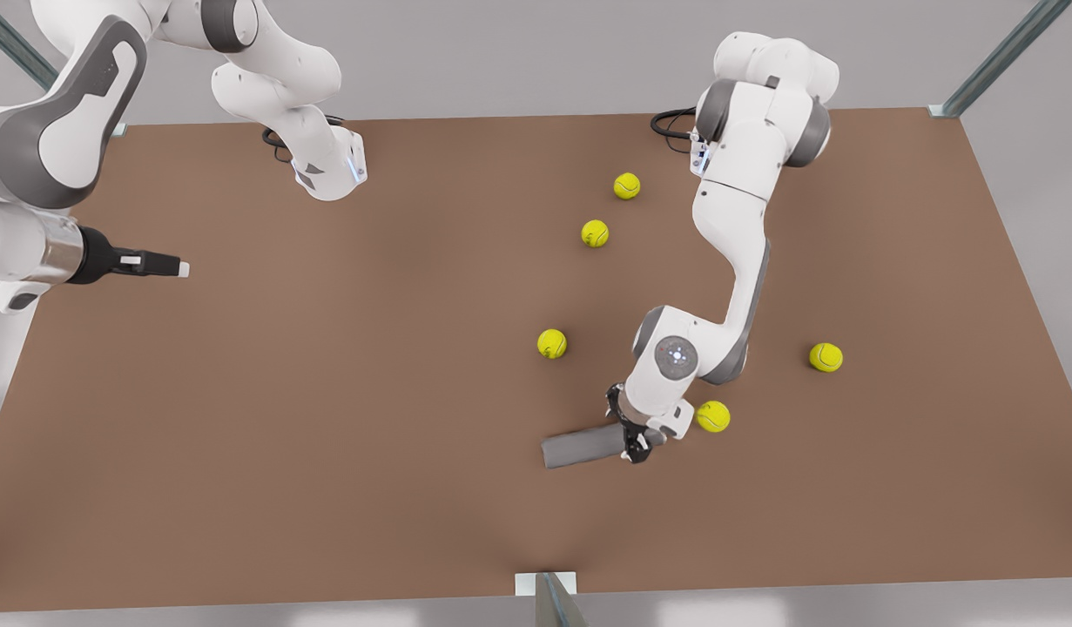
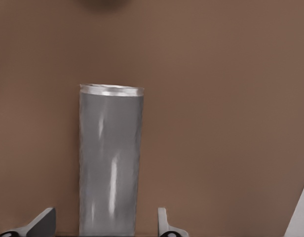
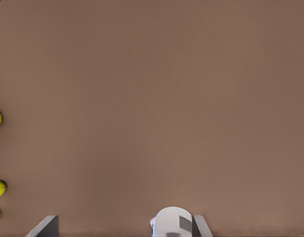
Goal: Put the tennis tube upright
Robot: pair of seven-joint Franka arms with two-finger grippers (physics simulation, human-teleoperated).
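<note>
The tennis tube (image 1: 581, 446) lies on its side on the brown bench (image 1: 326, 418), toward the near edge in the front view, with a tennis ball (image 1: 713, 416) just beyond its far end and four more balls scattered well apart. The left tool (image 1: 633, 442) sits at one end of the tube; in the left wrist view its fingers (image 2: 164, 224) stand on either side of the tube (image 2: 110, 163) with a gap on each side, so it is open around the tube and not yet gripping. The right tool (image 1: 157, 264) waits over bare bench at the front view's left, fingers spread, holding nothing. The tube looks rigid, thin-walled and hollow, likely light, with a smooth metallic skin that could slip or roll; a firm pinch across the body near this end should allow tipping it up onto the opposite end.
</note>
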